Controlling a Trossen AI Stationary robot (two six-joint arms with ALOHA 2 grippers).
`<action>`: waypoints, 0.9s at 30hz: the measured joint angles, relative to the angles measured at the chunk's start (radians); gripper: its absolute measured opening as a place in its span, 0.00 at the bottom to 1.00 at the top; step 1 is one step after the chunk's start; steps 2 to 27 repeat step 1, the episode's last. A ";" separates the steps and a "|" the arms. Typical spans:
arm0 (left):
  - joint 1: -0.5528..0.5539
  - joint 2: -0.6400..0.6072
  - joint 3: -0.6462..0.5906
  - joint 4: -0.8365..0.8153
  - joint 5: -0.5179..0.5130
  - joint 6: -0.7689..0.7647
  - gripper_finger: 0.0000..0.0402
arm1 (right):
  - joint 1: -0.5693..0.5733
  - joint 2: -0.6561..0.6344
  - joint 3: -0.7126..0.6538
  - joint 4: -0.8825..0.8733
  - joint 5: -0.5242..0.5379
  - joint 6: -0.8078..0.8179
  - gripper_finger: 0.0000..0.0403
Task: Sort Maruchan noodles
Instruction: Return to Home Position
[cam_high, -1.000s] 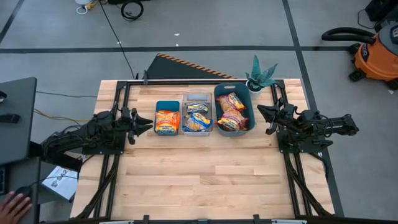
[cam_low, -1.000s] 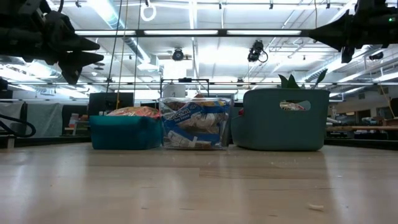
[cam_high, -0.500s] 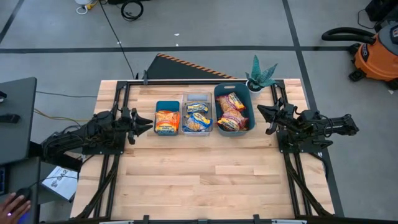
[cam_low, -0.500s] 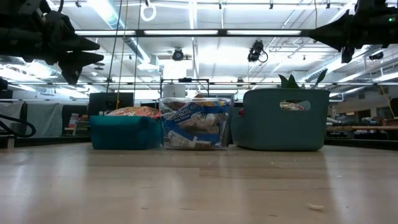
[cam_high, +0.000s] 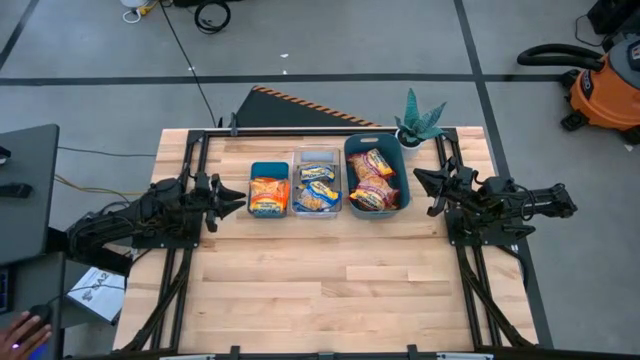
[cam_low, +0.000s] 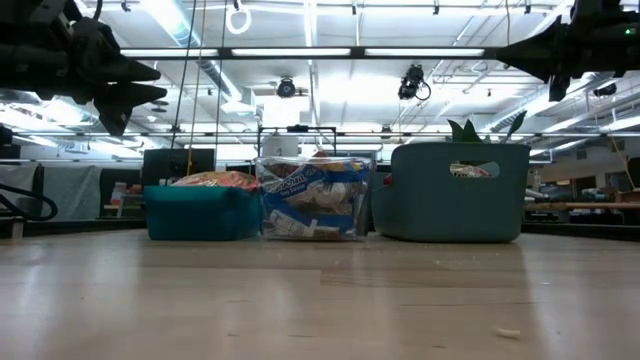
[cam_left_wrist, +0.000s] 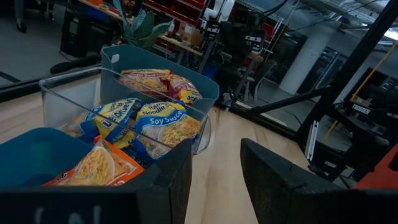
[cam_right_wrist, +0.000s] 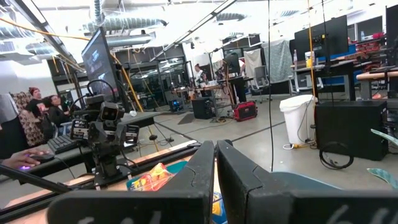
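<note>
The noodle packets lie in three bins standing side by side near the table's far edge. Orange packets (cam_high: 268, 193) fill the small teal bin (cam_high: 268, 168). Yellow-and-blue packets (cam_high: 318, 186) sit in the clear bin (cam_high: 318, 156), and red-brown packets (cam_high: 373, 180) in the large teal bin (cam_high: 397, 160). My left gripper (cam_high: 240, 200) hovers open above the table, just left of the small teal bin, and holds nothing. My right gripper (cam_high: 418, 180) hovers shut, right of the large teal bin, also holding nothing. In the left wrist view the packets (cam_left_wrist: 158, 121) show beyond the open fingers.
A potted plant (cam_high: 420, 120) stands at the table's far right corner, behind the large teal bin. The wooden table (cam_high: 330, 290) stretches bare toward its near edge. A person's hand (cam_high: 25, 335) shows off the table at the lower left.
</note>
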 joint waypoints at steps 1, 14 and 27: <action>0.000 0.000 0.000 0.000 0.000 0.000 0.35 | 0.000 0.000 0.000 0.000 0.000 0.000 0.06; 0.000 0.000 0.000 0.000 0.000 0.000 0.35 | 0.000 0.000 0.000 0.000 0.000 0.000 0.06; 0.000 0.000 0.000 0.000 0.000 0.000 0.35 | 0.000 0.000 0.000 0.000 0.000 0.000 0.06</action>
